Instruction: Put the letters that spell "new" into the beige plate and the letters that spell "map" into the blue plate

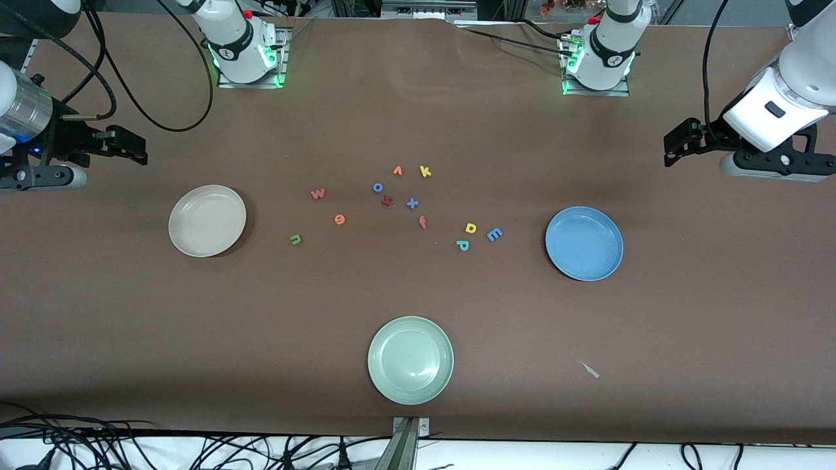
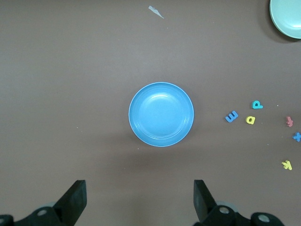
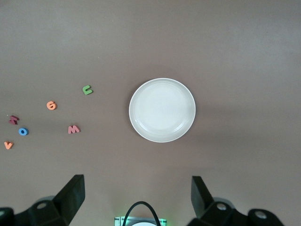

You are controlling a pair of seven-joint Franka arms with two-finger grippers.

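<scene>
1. Since all three plates sit empty, start with w (image 1: 317,193), nearest the beige plate (image 1: 207,220).
2. m, a, p (image 1: 462,245) cluster beside the blue plate (image 1: 584,243).
3. Left hand (image 2: 140,202) and right hand (image 3: 137,197) hover over the worktop's ends, fingers apart; pinch low, these look tiny.

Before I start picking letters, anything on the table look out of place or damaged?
One thing: a small pale scrap lies on the table, nearer the front camera than the blue plate, toward the left arm's end. It looks like stray debris, not a letter. All three plates sit flat and hold nothing; the letters lie loose mid-table.
</scene>
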